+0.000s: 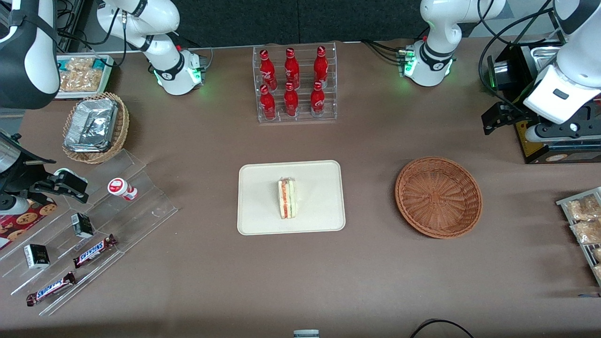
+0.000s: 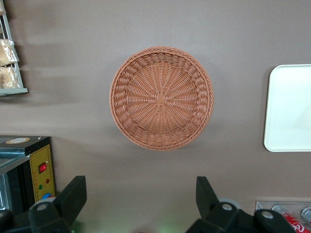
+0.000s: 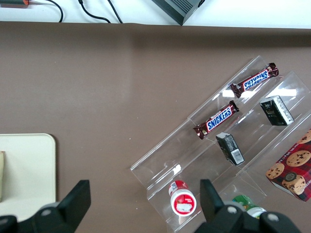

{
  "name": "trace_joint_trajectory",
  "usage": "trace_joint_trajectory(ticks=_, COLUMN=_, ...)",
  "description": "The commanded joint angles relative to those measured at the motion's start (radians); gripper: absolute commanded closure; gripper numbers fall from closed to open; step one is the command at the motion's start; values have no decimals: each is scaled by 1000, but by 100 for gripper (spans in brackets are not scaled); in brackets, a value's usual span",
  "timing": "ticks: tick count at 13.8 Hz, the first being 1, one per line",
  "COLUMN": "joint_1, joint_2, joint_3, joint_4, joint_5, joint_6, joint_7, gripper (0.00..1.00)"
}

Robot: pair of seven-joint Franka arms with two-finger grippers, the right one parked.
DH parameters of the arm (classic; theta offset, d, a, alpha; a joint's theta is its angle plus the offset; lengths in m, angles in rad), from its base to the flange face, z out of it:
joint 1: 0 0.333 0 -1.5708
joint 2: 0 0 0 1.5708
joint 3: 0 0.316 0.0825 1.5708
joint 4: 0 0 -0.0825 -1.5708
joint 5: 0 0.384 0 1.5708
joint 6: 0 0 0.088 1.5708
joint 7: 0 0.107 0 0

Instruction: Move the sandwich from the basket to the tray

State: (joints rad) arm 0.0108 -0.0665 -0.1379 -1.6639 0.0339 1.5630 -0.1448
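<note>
Gripper [image 1: 493, 123] hangs up off the table w/ fingers spread wide and nothing between them; it sits toward the working arm's end, farther from the front cam than the basket [image 1: 438, 197]. In the wrist view the two black fingers [image 2: 70, 196] stand well apart, bare brown table [image 2: 146, 194] between them, and the basket [image 2: 161, 98] lies under the cam w/ nothing in it.

Next out: the basket is empty in both views, just woven wicker. Beside it, toward the parked arm's end, is the tray [image 1: 263, 188], and the sandwich [image 1: 287, 197] stands on it, roughly mid-tray, on one edge, filling layers facing up at the cam. So judging by how things lie, the move looks done: sandwich in tray, basket cleared, arm off both.

Handling, if it had to be picked again: prob. very light, soft bread, squashes easy. Clear wrap likely slick, so pads could slide. Best hold, I'd say, is across the two flat bread faces, low-ish on the wedge, w/ gentle squeeze only. Pinching the thin corner or the filling edge risks crushing or tipping it. It stands narrow, so a sideways nudge could knock it flat.

Farther from the cam than the tray: a clear rack of red bottles [image 1: 292, 82], well apart from everything above.
</note>
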Motion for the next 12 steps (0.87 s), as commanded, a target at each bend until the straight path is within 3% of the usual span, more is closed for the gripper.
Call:
trace_joint_trajectory(ticks=1, joint_1=15, joint_2=2, joint_3=-14, joint_4=18, joint_5=-2, joint_6=0, joint_7=5, gripper=1)
trace_joint_trajectory(ticks=12, joint_1=15, joint_2=5, joint_3=-12, joint_4=41, joint_5=-11, joint_6=-18, joint_7=2, gripper=1)
